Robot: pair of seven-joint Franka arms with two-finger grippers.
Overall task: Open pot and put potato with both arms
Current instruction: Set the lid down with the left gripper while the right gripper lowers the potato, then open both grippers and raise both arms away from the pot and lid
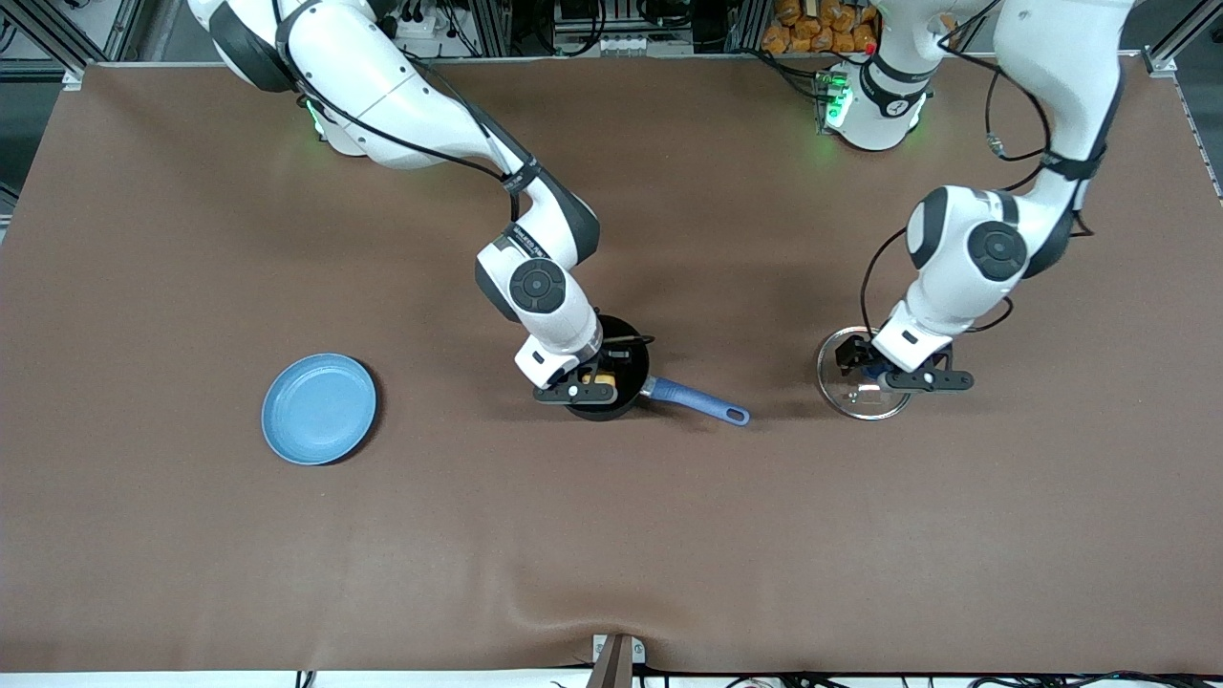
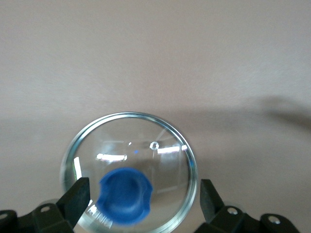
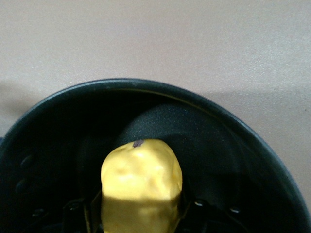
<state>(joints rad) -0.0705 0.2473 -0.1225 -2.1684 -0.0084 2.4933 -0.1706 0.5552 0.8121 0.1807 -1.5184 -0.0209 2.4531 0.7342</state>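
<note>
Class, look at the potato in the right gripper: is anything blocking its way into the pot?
Nothing visible. The lid lies on the table under the open left gripper; the right gripper holds the potato inside the open pot.

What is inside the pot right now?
The potato is inside the pot, between the right gripper fingers. The pot's floor under it is hidden.

text: none legible | labels: small print on right arm (image 1: 531, 239) wrist unreadable
</note>
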